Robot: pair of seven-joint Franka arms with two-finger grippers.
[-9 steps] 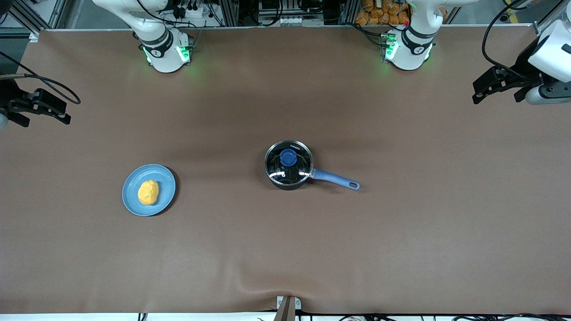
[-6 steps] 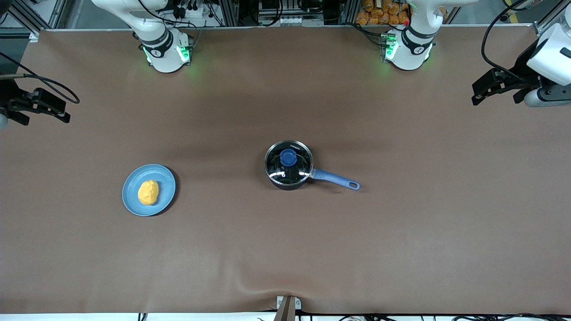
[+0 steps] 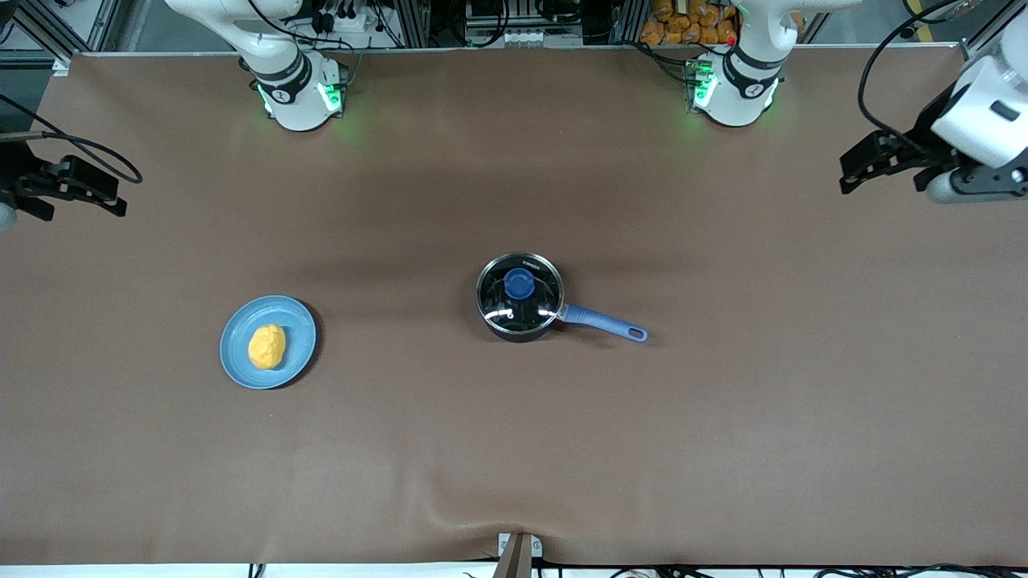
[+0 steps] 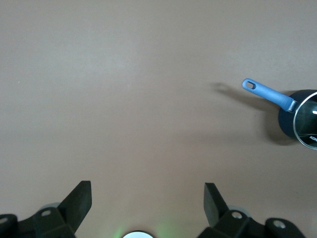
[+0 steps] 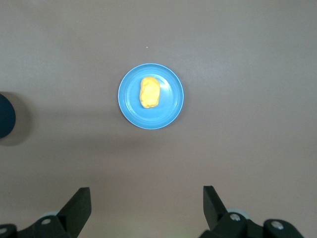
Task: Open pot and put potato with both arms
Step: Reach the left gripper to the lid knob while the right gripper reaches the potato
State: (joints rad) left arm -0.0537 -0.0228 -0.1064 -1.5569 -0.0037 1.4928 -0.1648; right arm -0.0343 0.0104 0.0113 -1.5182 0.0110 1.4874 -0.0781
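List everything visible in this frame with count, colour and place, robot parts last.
pot: one, black with a blue handle, mid-table, lid on.
lid: one, clear glass with a blue knob, on the pot.
plate: one, light blue, toward the right arm's end of the table.
potato: one, yellow-orange, on the plate.
table: one, brown.
left gripper: one, black, open, over the left arm's end of the table.
right gripper: one, black, open, over the right arm's end of the table.
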